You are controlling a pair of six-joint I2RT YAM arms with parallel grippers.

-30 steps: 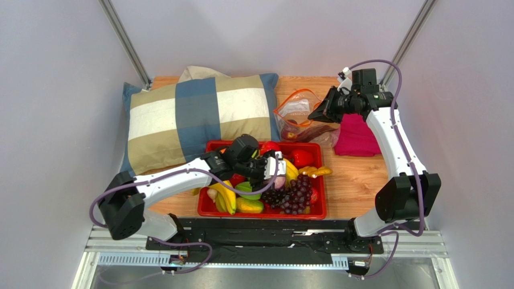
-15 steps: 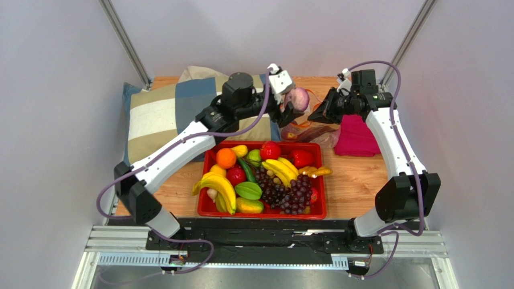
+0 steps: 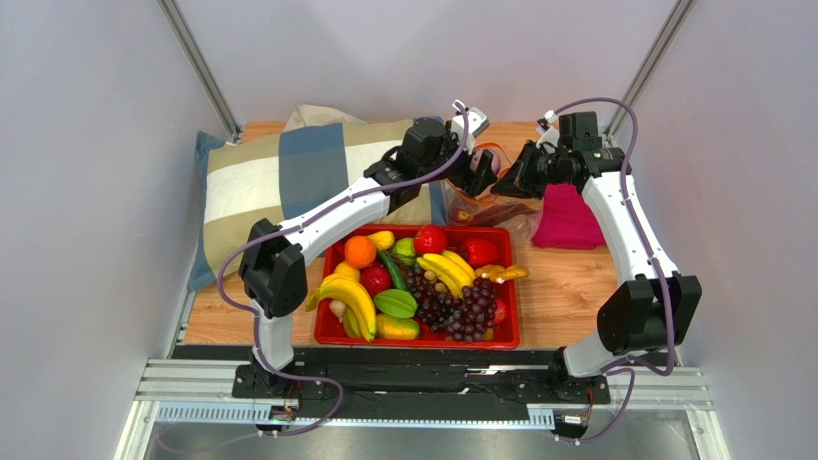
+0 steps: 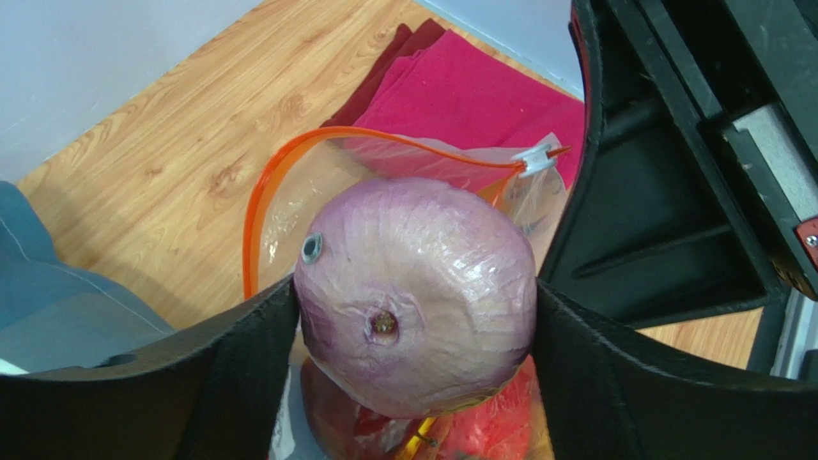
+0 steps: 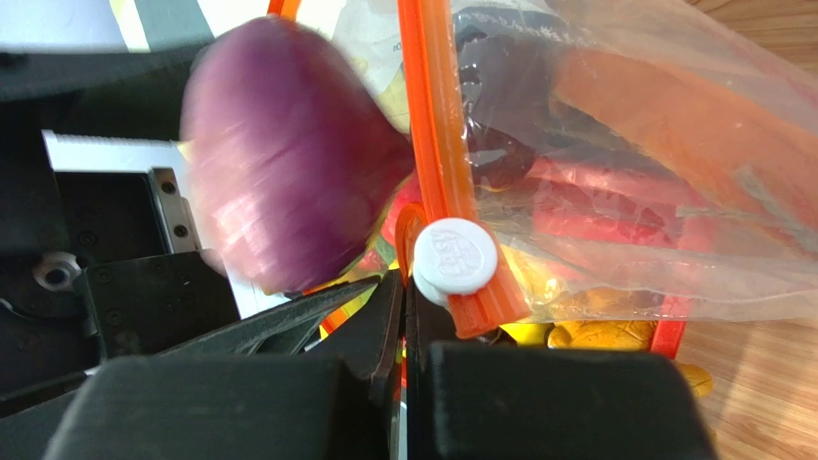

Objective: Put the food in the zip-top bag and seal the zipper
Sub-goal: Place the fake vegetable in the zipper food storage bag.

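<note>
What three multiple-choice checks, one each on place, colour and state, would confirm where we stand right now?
1. Where is the onion ball?
A) in the red tray
B) in the left claw, over the mouth of the zip-top bag
C) on the pillow

2. What colour is the folded cloth beside the bag?
A) green
B) white
C) magenta

3. How is the right claw?
A) shut on the zipper
B) wide open
C) holding the cloth

Answers:
1. B: the left wrist view shows the ball clamped above the open mouth.
2. C: it reads magenta from above and from the wrist.
3. A: it pinches the orange strip.
</note>
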